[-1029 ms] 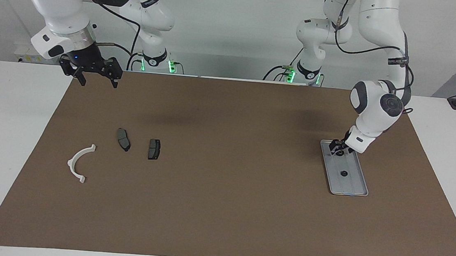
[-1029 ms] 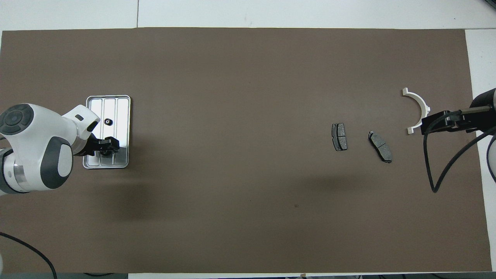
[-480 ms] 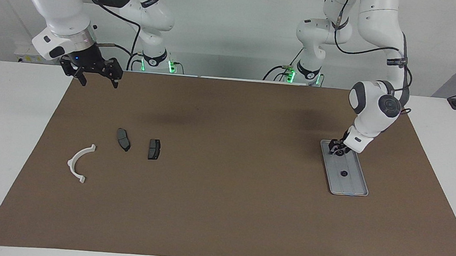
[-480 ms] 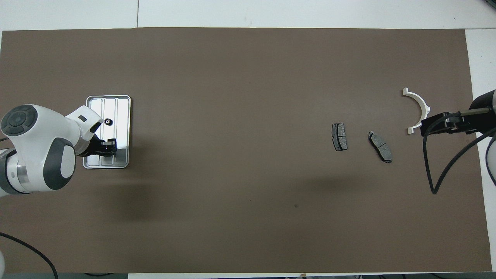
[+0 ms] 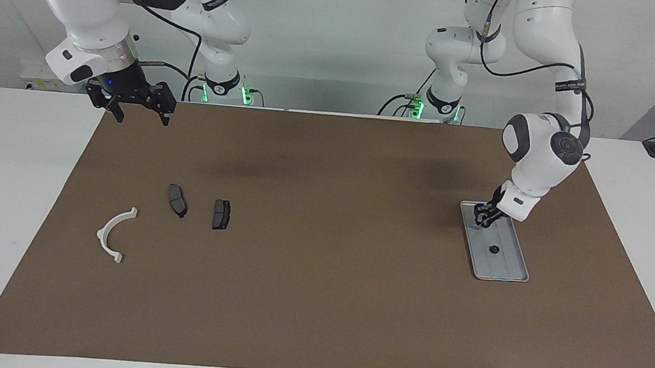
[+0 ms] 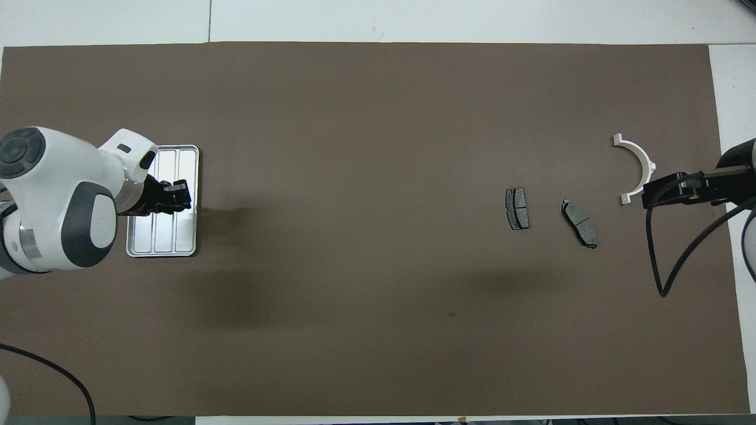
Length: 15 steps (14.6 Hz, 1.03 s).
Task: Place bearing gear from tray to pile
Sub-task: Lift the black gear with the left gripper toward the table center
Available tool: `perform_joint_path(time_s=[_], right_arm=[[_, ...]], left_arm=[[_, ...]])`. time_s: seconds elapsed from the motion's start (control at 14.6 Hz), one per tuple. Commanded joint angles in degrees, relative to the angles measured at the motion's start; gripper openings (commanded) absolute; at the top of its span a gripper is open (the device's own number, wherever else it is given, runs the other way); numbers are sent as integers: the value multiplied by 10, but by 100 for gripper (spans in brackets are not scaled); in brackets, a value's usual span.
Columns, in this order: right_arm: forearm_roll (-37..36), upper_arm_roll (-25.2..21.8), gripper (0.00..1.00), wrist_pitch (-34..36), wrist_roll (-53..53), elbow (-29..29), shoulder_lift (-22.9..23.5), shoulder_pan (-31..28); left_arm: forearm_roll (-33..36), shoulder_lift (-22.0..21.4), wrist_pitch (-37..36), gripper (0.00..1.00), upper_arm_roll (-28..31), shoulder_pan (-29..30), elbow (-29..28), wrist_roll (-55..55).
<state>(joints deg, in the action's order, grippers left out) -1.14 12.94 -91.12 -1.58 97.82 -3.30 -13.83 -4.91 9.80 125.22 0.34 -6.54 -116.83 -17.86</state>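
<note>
A wide white surface (image 5: pixel 18 192) carries a large brown mat (image 5: pixel 327 249) that covers most of it. Two white robot arms rise from the robots' edge. The left arm (image 5: pixel 537 161) bends down over the tray (image 5: pixel 504 265), a flat silver-grey ridged rectangle lying on the mat toward the left arm's end of the surface. The left claw (image 5: pixel 483 216) hangs just above the end of the tray nearer the robots, its fingers drawn close together; something small and dark seems pinched between them, but it cannot be told for certain what it is. A small dark round gear (image 5: pixel 493 249) lies on the tray's middle in the facing view; in the overhead view the arm covers that spot. The right arm (image 5: pixel 81 14) waits, raised over the middle of the mat's end on its own side, and the right claw (image 5: pixel 139 113) is spread wide with nothing in it. Toward the right arm's end lies the pile: a white half-ring bracket (image 5: pixel 114 233) and two dark pads (image 5: pixel 177 200), (image 5: pixel 221 214), side by side but not touching, nearer the robots than the bracket. The pile and the tray are well apart, with bare mat between them.
</note>
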Motion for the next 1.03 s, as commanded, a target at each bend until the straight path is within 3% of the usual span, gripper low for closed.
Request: perform_joint_path(time_s=[0.0, 0.21, 0.48, 0.69, 0.96], right_arm=[[12, 0, 100, -5, -24, 19, -17, -9], [12, 0, 100, -5, -25, 19, -17, -9], [12, 0, 100, -12, -44, 23, -16, -21], [12, -1, 100, -56, -85, 45, -17, -52], [12, -1, 100, -50, -79, 48, -21, -51]], left_arm=[[-7, 36, -29, 0, 7, -93, 77, -137], [-6, 73, -40, 0, 8, -186, 144, -266], [0, 194, -97, 0, 13, -293, 307, -391], [0, 222, -84, 0, 25, -341, 314, -435], [0, 237, -51, 0, 27, -354, 296, -462]])
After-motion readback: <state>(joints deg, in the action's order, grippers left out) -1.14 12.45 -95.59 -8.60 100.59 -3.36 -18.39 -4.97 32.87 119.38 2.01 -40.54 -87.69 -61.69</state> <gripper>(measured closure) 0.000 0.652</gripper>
